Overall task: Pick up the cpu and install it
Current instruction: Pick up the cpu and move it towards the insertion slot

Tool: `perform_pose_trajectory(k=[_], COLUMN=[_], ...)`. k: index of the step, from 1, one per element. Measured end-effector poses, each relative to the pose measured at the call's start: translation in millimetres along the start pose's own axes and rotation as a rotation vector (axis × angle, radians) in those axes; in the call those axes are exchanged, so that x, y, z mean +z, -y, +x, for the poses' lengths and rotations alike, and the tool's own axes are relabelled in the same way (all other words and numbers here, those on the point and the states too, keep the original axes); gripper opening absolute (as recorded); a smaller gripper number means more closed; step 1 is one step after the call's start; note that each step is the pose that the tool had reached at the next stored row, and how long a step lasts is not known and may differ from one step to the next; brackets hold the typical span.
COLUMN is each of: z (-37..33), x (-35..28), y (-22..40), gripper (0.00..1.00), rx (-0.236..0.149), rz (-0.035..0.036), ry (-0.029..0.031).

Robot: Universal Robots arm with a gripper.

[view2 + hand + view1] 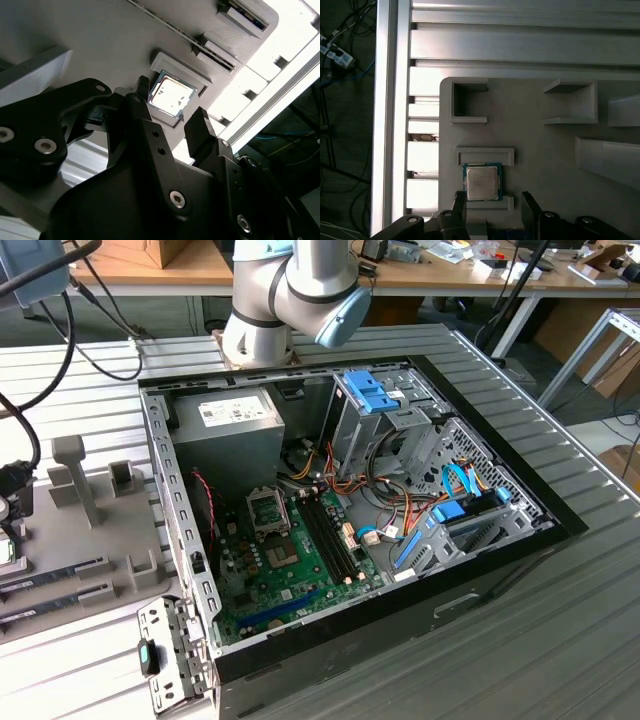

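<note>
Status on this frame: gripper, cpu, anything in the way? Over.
Arm's gripper open, fingers poised over the cpu. The cpu sits in its grey holder, not gripped. Nothing in between.

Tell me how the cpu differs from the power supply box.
The cpu is a thin silvery square with a green rim; the power supply box is a bulky grey block with a white label. The cpu lies in a grey holder by the open pincer; the box sits inside the computer case. Both look metallic.

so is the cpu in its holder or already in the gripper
In its holder: the cpu lies flat in the grey tray; the gripper is open.
</note>
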State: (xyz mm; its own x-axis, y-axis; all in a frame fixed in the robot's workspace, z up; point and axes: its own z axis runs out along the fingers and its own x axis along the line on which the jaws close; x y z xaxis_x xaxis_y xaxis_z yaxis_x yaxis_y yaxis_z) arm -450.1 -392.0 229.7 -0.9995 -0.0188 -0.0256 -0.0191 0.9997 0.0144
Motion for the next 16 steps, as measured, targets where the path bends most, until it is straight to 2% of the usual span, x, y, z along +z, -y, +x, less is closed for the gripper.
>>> perform_pose_trajectory(k=[16], z=[0.2], x=[8.1], y=[0.1], gripper=[0.56], rx=[-0.001], rz=[0.0005], ry=[0.0001])
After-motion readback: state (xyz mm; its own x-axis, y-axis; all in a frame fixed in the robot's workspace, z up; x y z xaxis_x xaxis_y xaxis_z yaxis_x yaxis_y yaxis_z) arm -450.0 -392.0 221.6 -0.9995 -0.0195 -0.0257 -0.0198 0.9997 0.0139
